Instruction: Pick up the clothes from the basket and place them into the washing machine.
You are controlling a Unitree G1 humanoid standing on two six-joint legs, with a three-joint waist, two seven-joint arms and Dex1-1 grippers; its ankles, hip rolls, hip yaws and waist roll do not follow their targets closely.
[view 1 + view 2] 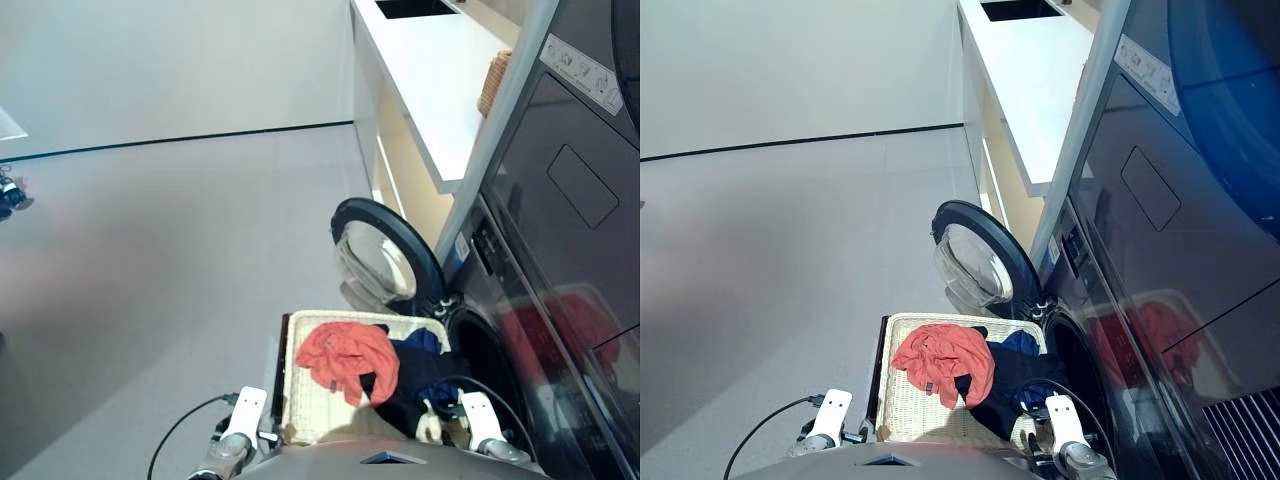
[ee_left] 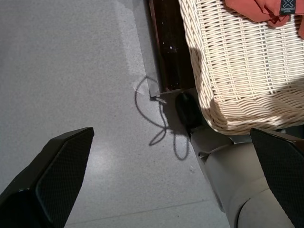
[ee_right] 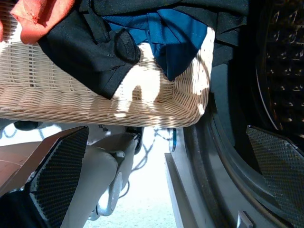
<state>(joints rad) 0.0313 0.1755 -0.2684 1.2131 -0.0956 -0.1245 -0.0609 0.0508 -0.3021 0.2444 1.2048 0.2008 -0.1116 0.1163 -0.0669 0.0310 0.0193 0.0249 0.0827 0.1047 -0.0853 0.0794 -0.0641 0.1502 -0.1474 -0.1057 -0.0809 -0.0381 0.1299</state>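
Nothing is loaded yet: the coral-orange garment (image 1: pixel 345 358), black garment (image 3: pixel 90 42) and navy blue garment (image 3: pixel 166 35) lie in the cream-white woven wicker basket (image 2: pixel 237 71) beside the dark grey washing machine (image 3: pixel 280 71), its glass door (image 1: pixel 385 255) swung wide. The left gripper (image 2: pixel 171 175) and right gripper (image 3: pixel 166 175) are both spread wide and empty.

washing machine (image 1: pixel 1080 330) drum hidden, navy garment (image 1: pixel 1021 343) half-buried

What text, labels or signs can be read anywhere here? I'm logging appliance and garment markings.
No text can be read in full.
White sticker on the upper dark appliance: a row of symbols, too small to read.
Small blue-and-white sticker on the washing machine front: blurred.
Dark tag on the coral-orange garment: a cross-shaped logo with tiny lettering, unreadable.
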